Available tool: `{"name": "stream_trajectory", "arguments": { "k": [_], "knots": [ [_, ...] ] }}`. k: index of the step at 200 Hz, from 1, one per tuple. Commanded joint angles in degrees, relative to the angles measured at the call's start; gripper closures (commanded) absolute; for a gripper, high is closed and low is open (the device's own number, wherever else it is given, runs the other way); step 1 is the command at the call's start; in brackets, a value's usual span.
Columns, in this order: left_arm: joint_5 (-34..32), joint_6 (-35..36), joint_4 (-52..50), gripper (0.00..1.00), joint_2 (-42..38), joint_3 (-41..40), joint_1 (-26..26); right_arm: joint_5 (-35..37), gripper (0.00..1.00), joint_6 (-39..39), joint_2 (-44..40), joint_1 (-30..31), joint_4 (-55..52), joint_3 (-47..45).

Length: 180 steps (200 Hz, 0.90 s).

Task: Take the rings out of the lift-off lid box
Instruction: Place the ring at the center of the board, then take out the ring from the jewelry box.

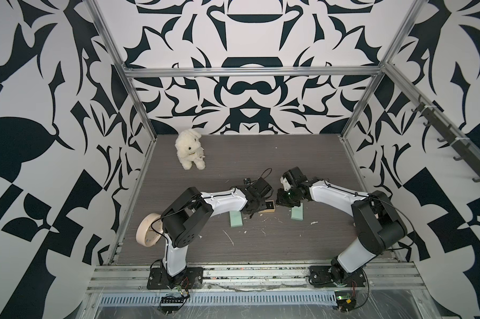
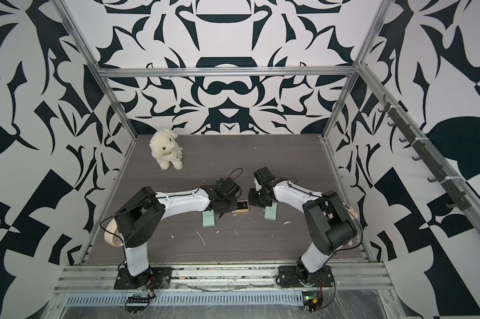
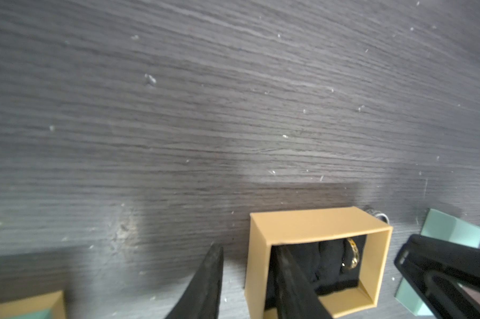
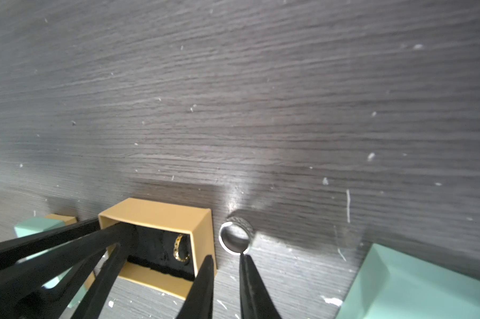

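Note:
The lift-off lid box is a small tan carton with a black lining, open on the table between both arms in both top views. A gold ring stands in the lining. A silver ring lies on the table just outside the box. My left gripper straddles the box's wall, one finger inside and one outside, part open. My right gripper is narrowly open beside the box. One fingertip touches the silver ring's rim, and nothing is between the fingers.
Two mint boxes lie flat on either side of the tan box. A white plush dog sits at the back left. A tape roll leans by the left arm. White crumbs dot the front of the table.

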Motion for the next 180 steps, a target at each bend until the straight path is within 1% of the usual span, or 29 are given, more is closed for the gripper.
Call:
{"name": "stream_trajectory", "arguments": {
  "k": [1, 24, 65, 92, 180],
  "knots": [
    [-0.58, 0.1, -4.7, 0.65, 0.33, -2.45, -0.05, 1.21, 0.79, 0.16, 0.11, 0.48, -0.59, 1.59],
    [-0.65, 0.1, -4.73, 0.65, -0.03, -2.8, 0.04, 2.08, 0.8, 0.25, -0.66, 1.11, -1.16, 2.1],
    [-0.26, -0.15, -4.31, 0.65, 0.28, -2.66, 0.03, 6.15, 0.8, 0.07, -1.91, 6.0, -4.51, 5.41],
    [0.12, -0.33, -4.07, 0.65, 0.59, -2.64, -0.01, 7.42, 0.8, 0.31, -1.82, 7.61, -5.35, 6.66],
    [0.48, -0.69, -3.6, 0.65, 0.92, -2.78, 0.04, 9.83, 0.81, 0.02, 4.05, 10.08, -6.1, 8.83]
  ]
}}
